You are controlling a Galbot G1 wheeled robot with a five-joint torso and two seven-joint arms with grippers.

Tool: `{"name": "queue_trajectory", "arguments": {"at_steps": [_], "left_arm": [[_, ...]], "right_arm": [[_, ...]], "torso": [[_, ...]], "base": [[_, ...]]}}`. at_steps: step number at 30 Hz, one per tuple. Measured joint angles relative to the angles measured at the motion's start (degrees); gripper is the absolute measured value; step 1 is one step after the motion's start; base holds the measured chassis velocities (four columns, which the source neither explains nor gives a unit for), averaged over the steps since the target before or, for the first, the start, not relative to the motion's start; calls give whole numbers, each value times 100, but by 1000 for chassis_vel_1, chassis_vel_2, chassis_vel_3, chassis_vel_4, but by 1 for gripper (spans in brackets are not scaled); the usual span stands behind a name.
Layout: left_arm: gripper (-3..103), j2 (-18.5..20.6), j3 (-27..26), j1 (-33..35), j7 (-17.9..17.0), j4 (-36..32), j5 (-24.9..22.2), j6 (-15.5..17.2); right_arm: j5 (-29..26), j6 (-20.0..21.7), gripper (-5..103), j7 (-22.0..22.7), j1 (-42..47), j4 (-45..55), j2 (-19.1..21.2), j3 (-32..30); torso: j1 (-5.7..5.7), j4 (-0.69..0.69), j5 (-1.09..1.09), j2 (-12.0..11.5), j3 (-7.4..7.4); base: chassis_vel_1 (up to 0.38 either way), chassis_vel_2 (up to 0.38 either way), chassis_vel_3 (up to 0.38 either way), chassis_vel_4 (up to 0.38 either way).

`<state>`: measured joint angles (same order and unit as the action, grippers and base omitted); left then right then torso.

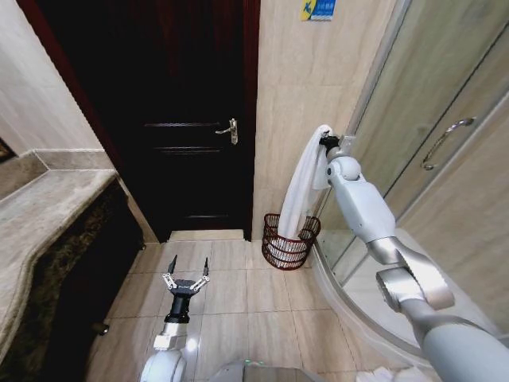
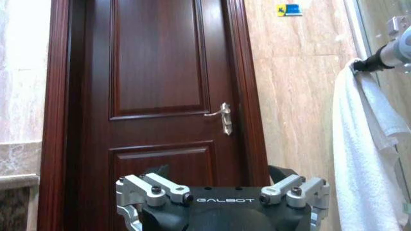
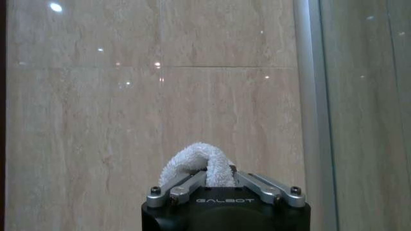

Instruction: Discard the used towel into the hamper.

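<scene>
Hanging lengthwise from the right gripper [image 1: 324,143], the towel [image 1: 301,191] drops toward 6 o'clock, its tail inside the hamper [image 1: 288,243]. The left gripper [image 1: 188,270] idles low, fingers apart. Left wrist view: towel at 3 o'clock. Right wrist view: fingers [image 3: 186,185] clamped on a towel fold.
</scene>
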<state>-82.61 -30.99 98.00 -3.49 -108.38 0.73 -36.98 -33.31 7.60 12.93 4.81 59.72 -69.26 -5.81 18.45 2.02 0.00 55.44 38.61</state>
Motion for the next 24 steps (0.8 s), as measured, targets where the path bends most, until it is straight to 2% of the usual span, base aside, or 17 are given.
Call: {"name": "queue_trajectory", "arguments": {"at_steps": [17, 24], "left_arm": [[100, 27, -40, 4, 2, 84, -64, -82], [100, 39, -40, -28, 41, 131, -100, -93]], "right_arm": [[30, 34, 3, 95, 134, 163, -3, 49], [37, 110, 3, 318, 406, 589, 115, 13]], "torso": [[-191, 1, 0, -427, -236], [-263, 0, -1, -591, -324]], "base": [[-25, 37, 33, -29], [-80, 71, 62, -74]]}}
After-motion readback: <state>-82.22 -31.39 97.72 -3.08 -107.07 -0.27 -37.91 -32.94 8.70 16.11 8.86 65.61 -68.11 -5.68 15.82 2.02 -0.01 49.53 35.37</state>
